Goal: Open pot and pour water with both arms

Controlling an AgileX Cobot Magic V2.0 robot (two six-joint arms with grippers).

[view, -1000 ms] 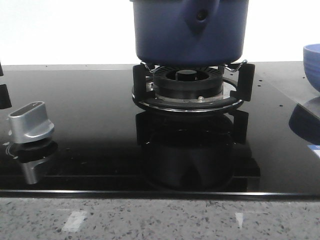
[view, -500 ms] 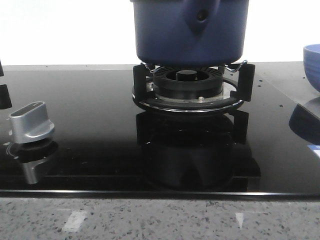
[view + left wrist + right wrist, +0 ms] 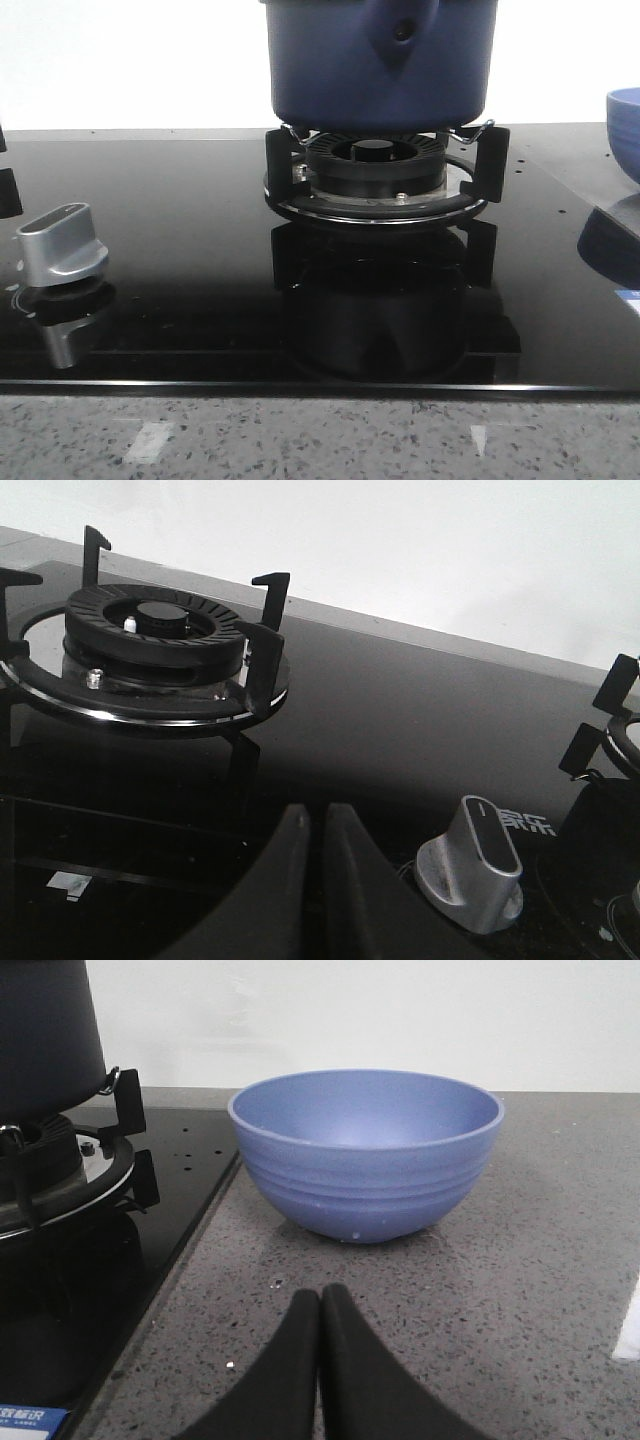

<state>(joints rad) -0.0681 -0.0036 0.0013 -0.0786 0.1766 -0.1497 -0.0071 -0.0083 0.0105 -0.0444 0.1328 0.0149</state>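
Okay, left to right. My left gripper [image 3: 322, 825] has its two black fingers pressed together, nothing between them, hanging over the glossy black cooktop [image 3: 400, 720]. Ahead of it and off to one side sits a bare burner [image 3: 150, 630] with its black pan supports [image 3: 265, 645] standing up around the ring; nothing rests on it. Just beside the fingertips on the other side is a silver control knob [image 3: 480, 865], apart from the fingers, not touching. Past the knob, the edge of a second burner shows, cut off by the frame.

In the front view another knob [image 3: 62, 245] sits at the left on the glass, and the pot [image 3: 380, 60], dark blue and straight-sided, stands upright on the centre burner [image 3: 375, 170], its tab handle [image 3: 402, 30] with the small hole facing the camera. The pot's top is out of frame, so I cannot tell about a lid. Neither of my grippers shows in that view.

My right gripper [image 3: 320, 1305] is also closed, fingers together and empty, over the grey speckled counter [image 3: 480, 1290]. Straight ahead of it, near but clear of the tips, sits a lighter blue bowl [image 3: 365, 1155], upright. The pot [image 3: 45, 1035] is ahead and off to the side, on its burner, well apart from the fingers.
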